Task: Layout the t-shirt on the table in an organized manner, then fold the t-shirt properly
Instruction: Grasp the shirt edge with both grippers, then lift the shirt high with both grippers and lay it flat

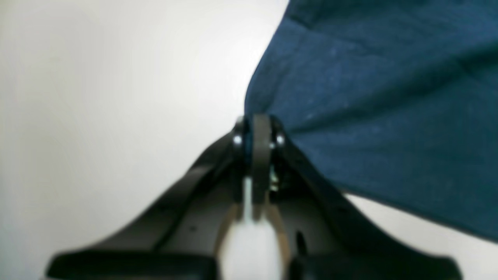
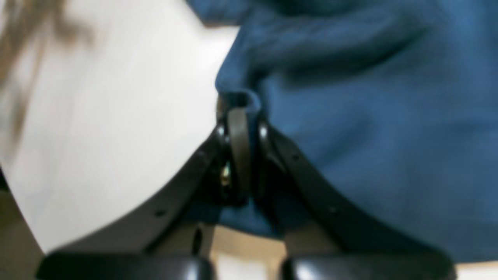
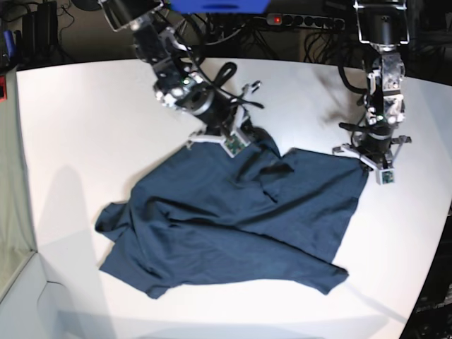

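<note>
The dark navy t-shirt (image 3: 233, 219) lies spread and wrinkled across the middle of the white table (image 3: 85, 127). My left gripper (image 3: 364, 164), on the right of the base view, is shut on the shirt's far right corner; in the left wrist view the jaws (image 1: 258, 128) pinch the cloth edge (image 1: 369, 109). My right gripper (image 3: 248, 135), at the shirt's upper middle edge, is shut on a fold of the shirt (image 2: 350, 116), as the right wrist view (image 2: 241, 112) shows. No white mark shows.
The table's curved edge (image 3: 441, 233) runs down the right side. Cables and dark equipment (image 3: 296, 28) sit behind the far edge. A wall or partition (image 3: 10, 212) stands at the left.
</note>
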Robot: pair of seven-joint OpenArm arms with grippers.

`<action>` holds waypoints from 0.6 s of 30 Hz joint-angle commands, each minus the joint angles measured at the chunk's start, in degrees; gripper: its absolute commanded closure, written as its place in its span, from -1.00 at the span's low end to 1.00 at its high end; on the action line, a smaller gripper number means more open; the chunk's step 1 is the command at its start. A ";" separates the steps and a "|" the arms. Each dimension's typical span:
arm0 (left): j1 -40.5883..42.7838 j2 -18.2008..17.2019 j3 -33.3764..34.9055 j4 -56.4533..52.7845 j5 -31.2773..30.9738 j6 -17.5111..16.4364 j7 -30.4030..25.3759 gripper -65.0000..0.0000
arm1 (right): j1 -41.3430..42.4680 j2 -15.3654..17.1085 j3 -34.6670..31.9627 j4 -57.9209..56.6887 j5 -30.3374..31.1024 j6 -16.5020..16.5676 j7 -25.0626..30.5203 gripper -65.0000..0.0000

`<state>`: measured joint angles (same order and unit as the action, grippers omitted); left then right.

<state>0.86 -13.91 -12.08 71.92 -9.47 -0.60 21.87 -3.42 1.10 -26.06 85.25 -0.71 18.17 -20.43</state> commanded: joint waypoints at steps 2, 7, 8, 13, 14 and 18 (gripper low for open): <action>-1.08 -1.25 -1.95 1.18 0.11 0.29 -0.99 0.99 | 0.39 0.26 2.02 4.37 0.75 0.16 0.34 1.00; -1.26 -1.60 -5.29 3.02 0.11 0.29 -0.99 0.99 | -0.58 1.40 8.88 11.05 0.75 0.16 -1.42 1.00; -1.26 -1.69 -5.81 3.64 0.11 0.29 -0.99 0.99 | -0.93 1.58 10.20 12.11 0.75 0.16 -1.68 1.00; -1.35 -2.57 -6.96 5.75 0.11 0.29 -0.99 0.99 | -1.37 1.75 15.65 16.42 0.75 0.16 -1.68 1.00; -1.35 -2.92 -6.96 6.37 0.11 0.29 -0.99 0.99 | -1.46 1.75 17.05 17.03 0.75 0.16 -1.68 1.00; -1.17 -4.24 -7.22 8.39 0.11 0.29 -0.99 0.99 | -1.28 1.40 22.68 19.14 0.75 0.16 -1.77 1.00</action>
<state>0.56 -17.39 -18.87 79.11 -9.58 -0.69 22.33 -5.45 2.52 -3.29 103.15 -0.47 18.20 -23.94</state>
